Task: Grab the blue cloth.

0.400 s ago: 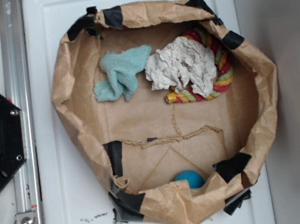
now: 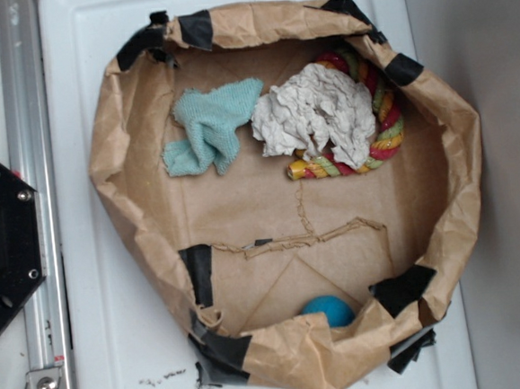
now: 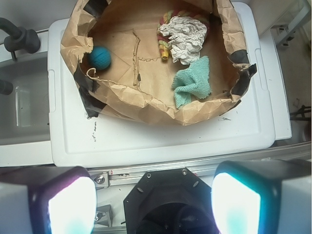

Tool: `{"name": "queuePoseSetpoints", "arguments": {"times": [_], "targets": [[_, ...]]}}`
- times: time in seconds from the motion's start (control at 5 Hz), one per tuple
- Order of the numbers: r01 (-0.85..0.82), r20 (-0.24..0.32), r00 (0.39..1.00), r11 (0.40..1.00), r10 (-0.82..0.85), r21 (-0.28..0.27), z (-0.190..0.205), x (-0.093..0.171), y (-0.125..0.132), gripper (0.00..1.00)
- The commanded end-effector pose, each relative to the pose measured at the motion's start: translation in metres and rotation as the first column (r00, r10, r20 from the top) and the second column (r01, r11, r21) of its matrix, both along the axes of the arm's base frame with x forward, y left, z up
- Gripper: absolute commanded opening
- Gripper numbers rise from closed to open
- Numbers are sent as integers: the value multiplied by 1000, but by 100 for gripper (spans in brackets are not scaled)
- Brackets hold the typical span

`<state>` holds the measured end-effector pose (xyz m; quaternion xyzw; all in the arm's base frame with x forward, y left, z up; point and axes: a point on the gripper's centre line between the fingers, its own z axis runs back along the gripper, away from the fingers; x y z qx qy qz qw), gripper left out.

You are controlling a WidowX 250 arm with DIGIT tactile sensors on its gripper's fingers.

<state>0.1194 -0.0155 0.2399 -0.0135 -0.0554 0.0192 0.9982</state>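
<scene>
A white desk (image 2: 119, 350) carries one broad, shallow container, a brown paper bag (image 2: 459, 152) rolled down into a crumpled rim and patched with black tape. Beside the desk run a metal rail (image 2: 32, 176) and a black hexagonal base (image 2: 2, 242).

Inside the paper bag lie four things. The largest is one white rag (image 2: 312, 114), bunched and wrinkly, resting partly on top of one rope ring (image 2: 389, 117) twisted in red, yellow and green; the ring shows only as an arc around the rag's far side and under its lower edge. Just beside the white rag, touching or nearly touching its edge, lies the one blue cloth (image 2: 211, 126), a light teal knitted piece in soft folds, flat on the bag's floor near the rim, slightly smaller than the rag. Well apart from these three, against the opposite wall of the bag, sits one small blue ball (image 2: 328, 309).

In the wrist view the same four show: blue cloth (image 3: 192, 80), white rag (image 3: 184, 35), ball (image 3: 100, 57), and a bit of rope ring (image 3: 165, 48).

The gripper (image 3: 151, 204) hangs high, outside the bag and over the rail side of the desk, its jaws spread wide apart with nothing between them, two pale glowing pads at the bottom corners of the wrist view.
</scene>
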Motion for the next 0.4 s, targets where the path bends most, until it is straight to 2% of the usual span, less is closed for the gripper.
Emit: {"name": "queuePoseSetpoints", "arguments": {"times": [0.0,0.2], "targets": [[-3,-4,1000,994,4,108,-51,69,32,100],[66,-41,997,993,-62,99,-86,91,40,100]]}}
